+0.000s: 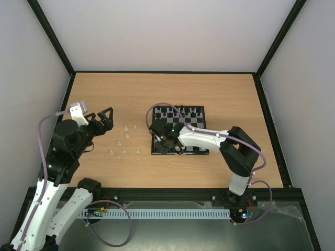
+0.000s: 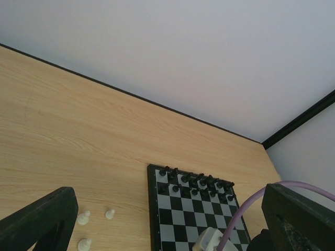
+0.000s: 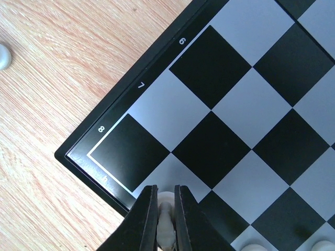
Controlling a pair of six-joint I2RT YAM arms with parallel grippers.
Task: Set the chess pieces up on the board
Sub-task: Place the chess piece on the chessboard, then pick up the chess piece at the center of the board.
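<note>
Overhead, the wood counter (image 1: 220, 94) runs wide to pale walls (image 1: 157, 31) beyond the board (image 1: 194, 125). Left wrist: the left pincer (image 2: 167, 219) gapes empty, loose pieces (image 2: 84, 217) by its left finger. Right wrist: the right pincer (image 3: 166, 191) grips a white piece (image 3: 166, 200) at the board's corner rim.

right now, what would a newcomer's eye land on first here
The right gripper, pinching a white piece at the near-left corner of the board. Next, black pieces filling the far two rows, and loose white pieces scattered on the table between the board and the open left gripper.
</note>
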